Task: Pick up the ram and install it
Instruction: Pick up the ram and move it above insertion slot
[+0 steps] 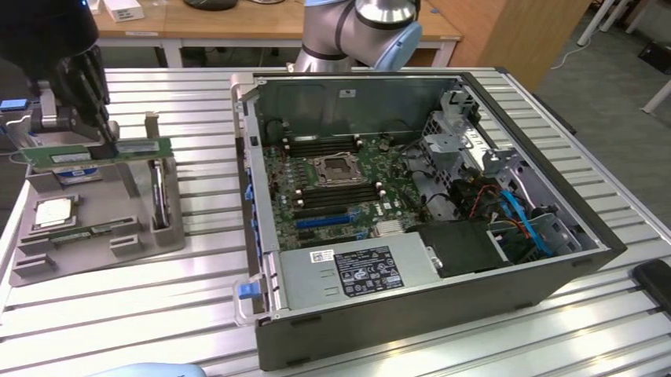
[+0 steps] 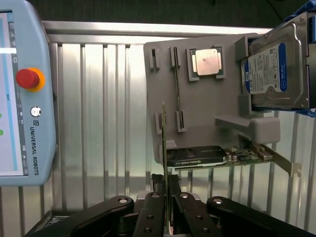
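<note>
Grips the ram (image 1: 100, 151), a thin, narrow green circuit-board stick, pinched edge-on between the closed fingers of the black gripper (image 2: 168, 205). Holds it level just above the grey moulded plastic tray (image 1: 163, 232) on the exterior view's left, beside the open black computer case (image 1: 419, 330) and well apart from its green motherboard (image 1: 335, 196). Shows in the tray a square silver processor (image 2: 206, 62) and a blue-labelled silver hard drive (image 2: 271, 74).

Pendant (image 2: 27, 98) cut off, ram (image 2: 164, 148) end hidden in tool (image 2: 169, 195)

Slatted metal table (image 1: 137, 314), grey holder tray (image 1: 65, 265), open computer case (image 1: 419, 326), teach pendant (image 2: 42, 148)
</note>
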Controlling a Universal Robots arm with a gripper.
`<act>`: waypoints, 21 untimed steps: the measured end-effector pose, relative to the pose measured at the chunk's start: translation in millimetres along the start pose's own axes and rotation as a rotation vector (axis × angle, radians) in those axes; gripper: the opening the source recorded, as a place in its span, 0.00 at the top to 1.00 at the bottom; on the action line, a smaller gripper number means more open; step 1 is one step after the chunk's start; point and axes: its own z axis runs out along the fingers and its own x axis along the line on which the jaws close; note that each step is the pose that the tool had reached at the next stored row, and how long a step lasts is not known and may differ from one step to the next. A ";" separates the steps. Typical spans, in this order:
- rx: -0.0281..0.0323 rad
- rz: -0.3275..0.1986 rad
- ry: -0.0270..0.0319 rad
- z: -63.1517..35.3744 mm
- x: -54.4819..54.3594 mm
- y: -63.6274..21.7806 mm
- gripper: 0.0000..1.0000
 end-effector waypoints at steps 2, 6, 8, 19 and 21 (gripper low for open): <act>-0.0001 0.000 -0.0009 -0.2 -0.4 -2.5 0.86; -0.0001 0.000 -0.0030 -0.3 -1.2 -8.0 0.86; 0.0000 0.000 -0.0041 -0.4 -1.6 -11.1 0.86; -0.0001 0.000 -0.0045 0.2 -3.1 -37.8 0.86; -0.0003 0.000 -0.0043 0.2 -3.2 -44.6 0.86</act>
